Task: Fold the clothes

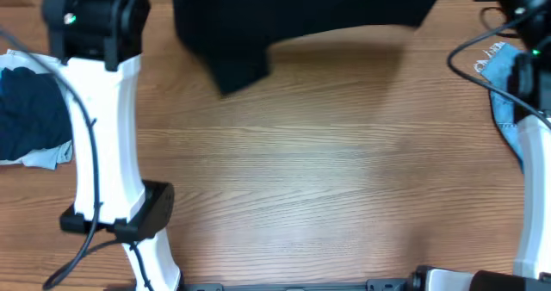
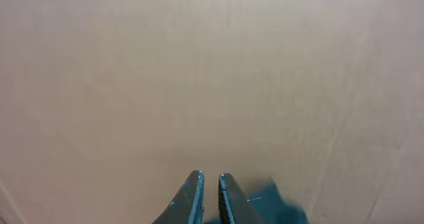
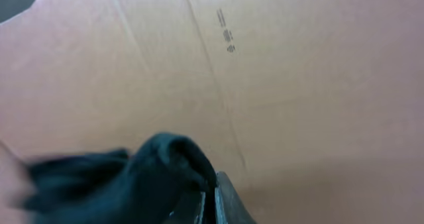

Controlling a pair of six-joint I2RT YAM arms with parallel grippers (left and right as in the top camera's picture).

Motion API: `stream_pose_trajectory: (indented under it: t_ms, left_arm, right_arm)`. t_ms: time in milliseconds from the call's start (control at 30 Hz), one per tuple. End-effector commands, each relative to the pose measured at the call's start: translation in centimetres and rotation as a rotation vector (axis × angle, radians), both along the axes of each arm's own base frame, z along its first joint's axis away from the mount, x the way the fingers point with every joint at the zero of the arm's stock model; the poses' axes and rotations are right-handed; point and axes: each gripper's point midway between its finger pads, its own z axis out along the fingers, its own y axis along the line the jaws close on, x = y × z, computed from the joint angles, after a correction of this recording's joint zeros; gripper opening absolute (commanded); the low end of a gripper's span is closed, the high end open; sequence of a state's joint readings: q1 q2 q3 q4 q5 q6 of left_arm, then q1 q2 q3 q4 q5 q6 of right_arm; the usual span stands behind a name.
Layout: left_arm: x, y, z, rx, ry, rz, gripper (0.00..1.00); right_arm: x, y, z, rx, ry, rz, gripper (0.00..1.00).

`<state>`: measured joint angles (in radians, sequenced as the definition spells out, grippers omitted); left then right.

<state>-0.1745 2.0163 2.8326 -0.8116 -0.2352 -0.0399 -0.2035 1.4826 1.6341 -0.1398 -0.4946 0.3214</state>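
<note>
The clothes (image 1: 301,11), a plain black garment, hang in the air above the far part of the wooden table, with one corner drooping toward the front left. In the right wrist view a bunched fold of the clothes (image 3: 132,184) is pinched in my right gripper (image 3: 211,184), which is shut on it. My left gripper (image 2: 211,177) is raised high, facing brown cardboard. Its fingertips (image 2: 195,184) stand a narrow slit apart with nothing between them. Neither gripper's fingers show in the overhead view.
A dark blue garment (image 1: 30,110) lies at the table's left edge beside the left arm's white link (image 1: 108,145). A pale blue denim piece (image 1: 508,102) lies at the right edge. Brown cardboard (image 3: 298,71) with small printed marks fills the background behind the right gripper.
</note>
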Motion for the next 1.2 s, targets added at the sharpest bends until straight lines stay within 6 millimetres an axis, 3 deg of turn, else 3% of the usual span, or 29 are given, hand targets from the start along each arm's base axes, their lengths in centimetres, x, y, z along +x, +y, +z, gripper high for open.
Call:
stream_pose_trajectory:
  t_ms: [0,167,267,433,500,567,633,700,733,867,1033,1167]
  left_arm:
    - [-3.9,1.0,2.0,0.066,0.000,0.006,0.11]
    - [-4.9,1.0,-5.8,0.059,0.316,0.002,0.09]
    - [-6.2,0.7,-9.1,0.029,0.459,-0.017,0.12]
    - [-8.5,-2.4,-15.8,-0.042,0.752,-0.187,0.22]
    - [-8.6,-4.0,-19.5,-0.059,0.897,-0.246,0.25]
    - [-7.8,-5.6,-22.4,-0.060,0.988,-0.292,0.27]
    - [-6.6,-7.6,-25.7,-0.053,1.067,-0.332,0.27]
    - [-5.4,-9.2,-28.3,-0.036,1.117,-0.350,0.25]
    - [-4.7,-10.1,-29.6,-0.027,1.133,-0.361,0.25]
    - [-2.1,-14.2,-34.9,0.012,1.172,-0.411,0.29]
    - [0.5,-18.2,-40.4,0.006,1.189,-0.487,0.33]
    - [2.3,-21.9,-44.5,-0.047,1.178,-0.604,0.36]
  right_arm:
    - [-1.8,0.5,-0.2,0.010,0.055,0.095,0.04]
    - [-2.8,0.7,-6.7,-0.002,0.314,0.112,0.04]
    - [-3.9,1.0,-9.6,0.034,0.453,0.120,0.04]
    - [-5.5,1.4,-12.3,0.055,0.587,0.131,0.04]
    - [-5.9,1.4,-13.1,0.064,0.630,0.120,0.04]
    - [-6.3,1.1,-14.0,0.069,0.675,0.098,0.07]
    - [-6.8,0.5,-15.1,0.067,0.732,0.054,0.27]
    - [-7.4,-0.2,-16.2,0.060,0.787,0.006,0.33]
    - [-7.9,-0.6,-17.0,0.054,0.825,-0.025,0.42]
    - [-9.8,-1.6,-19.2,0.038,0.951,-0.104,0.46]
    - [-10.1,-1.5,-19.5,0.044,0.972,-0.104,0.61]
    - [-10.0,-1.6,-19.8,0.045,0.978,-0.104,0.63]
